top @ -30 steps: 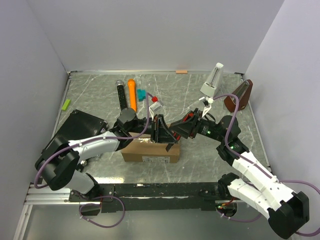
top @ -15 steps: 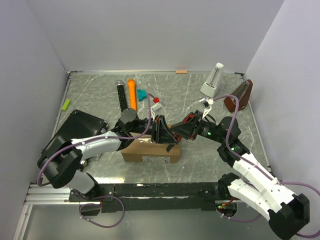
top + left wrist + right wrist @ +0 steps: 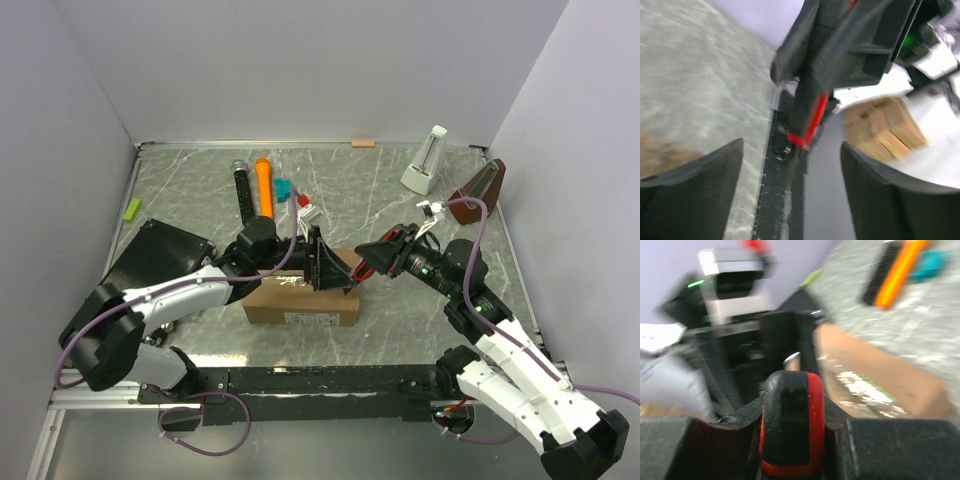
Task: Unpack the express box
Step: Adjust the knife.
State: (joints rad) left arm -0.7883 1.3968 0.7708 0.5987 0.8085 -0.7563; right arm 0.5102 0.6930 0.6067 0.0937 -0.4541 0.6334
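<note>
The express box (image 3: 300,303) is a brown carton lying flat in the middle of the table, with shiny tape on its top (image 3: 875,390). Just above its right end, my left gripper (image 3: 333,268) stands wide open with nothing between its fingers (image 3: 695,190). My right gripper (image 3: 366,264) faces it from the right and is shut on a black-and-red handled tool (image 3: 790,420). That tool (image 3: 810,117) shows in the left wrist view, hanging a little beyond the open left fingers. Both wrist views are blurred.
A flat black ribbed case (image 3: 160,250) lies at the left. Behind the box are a black cylinder (image 3: 241,190), an orange pen (image 3: 264,188) and a teal block (image 3: 284,188). A white metronome (image 3: 428,160) and a brown one (image 3: 478,192) stand back right.
My left gripper has opened and let go of the black-and-red tool. The right gripper, holding the tool, has drawn back a little to the right.
</note>
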